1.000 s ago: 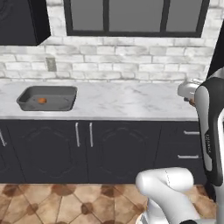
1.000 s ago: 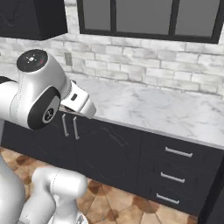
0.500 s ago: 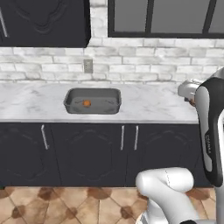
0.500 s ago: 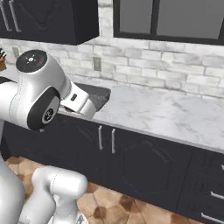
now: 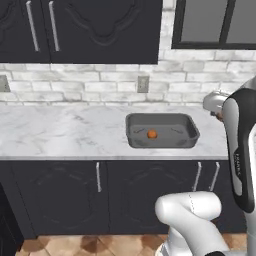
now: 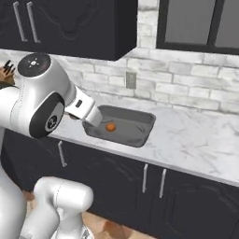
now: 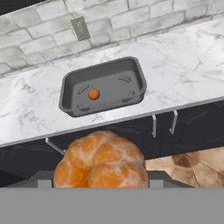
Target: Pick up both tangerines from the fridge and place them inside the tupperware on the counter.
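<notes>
Left base view: the table (image 5: 60,132), white marble with grey veins, runs across above dark cabinet fronts with silver handles. The tupperware (image 5: 161,130) sits on it right of centre, near the front edge, below a wall outlet (image 5: 143,83). One tangerine (image 5: 152,134) lies loose on the container floor, about mid-tray. The white arm rises at the right edge.

Right base view: the arm crosses from the left and its wrist overlaps the near left corner of the tupperware (image 6: 140,122); the loose tangerine (image 6: 110,126) shows just beyond it.

Hand view: the second tangerine (image 7: 100,164) sits large at the bottom, segmented and orange, clamped in the fingers (image 7: 100,181), which are clenched on it. It is held in front of the table edge, clear of the tupperware (image 7: 70,89)
</notes>
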You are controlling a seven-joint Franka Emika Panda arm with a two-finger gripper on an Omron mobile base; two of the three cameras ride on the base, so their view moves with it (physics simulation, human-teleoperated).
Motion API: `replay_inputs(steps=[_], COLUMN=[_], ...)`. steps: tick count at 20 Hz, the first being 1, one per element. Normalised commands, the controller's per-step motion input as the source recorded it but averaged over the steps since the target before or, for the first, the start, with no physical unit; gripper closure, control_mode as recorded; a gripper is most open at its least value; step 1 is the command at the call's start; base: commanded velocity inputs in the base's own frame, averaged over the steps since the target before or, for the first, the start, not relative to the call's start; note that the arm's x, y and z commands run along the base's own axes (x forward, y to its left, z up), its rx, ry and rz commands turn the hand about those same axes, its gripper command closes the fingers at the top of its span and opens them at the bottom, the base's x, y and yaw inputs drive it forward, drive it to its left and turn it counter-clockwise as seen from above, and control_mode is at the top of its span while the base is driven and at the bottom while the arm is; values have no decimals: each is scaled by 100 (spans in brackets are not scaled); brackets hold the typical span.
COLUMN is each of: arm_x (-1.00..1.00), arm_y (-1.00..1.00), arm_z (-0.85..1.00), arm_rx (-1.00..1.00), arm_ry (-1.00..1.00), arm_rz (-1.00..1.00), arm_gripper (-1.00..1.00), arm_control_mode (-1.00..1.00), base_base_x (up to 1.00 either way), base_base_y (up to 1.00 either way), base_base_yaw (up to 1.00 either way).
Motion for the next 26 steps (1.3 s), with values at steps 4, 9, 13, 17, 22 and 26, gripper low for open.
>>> replay_inputs(steps=[4,9,13,17,22,26], arm_x=[0,0,0,0,22,27], arm_y=[0,0,0,0,-2,-14], arm_z=[0,0,0,0,-4,-38], arm_rx=[0,0,0,0,0,0], arm_ry=[0,0,0,0,23,78], arm_rz=[0,0,0,0,6,44], arm_gripper=[100,100,100,100,100,100], arm_control_mode=[100,100,100,100,-100,-100], base_base_x=[77,71,55,55,38,0], base_base_y=[80,14,-24,-11,0,0], base_base_yaw=[-7,-37,-60,-36,0,0])
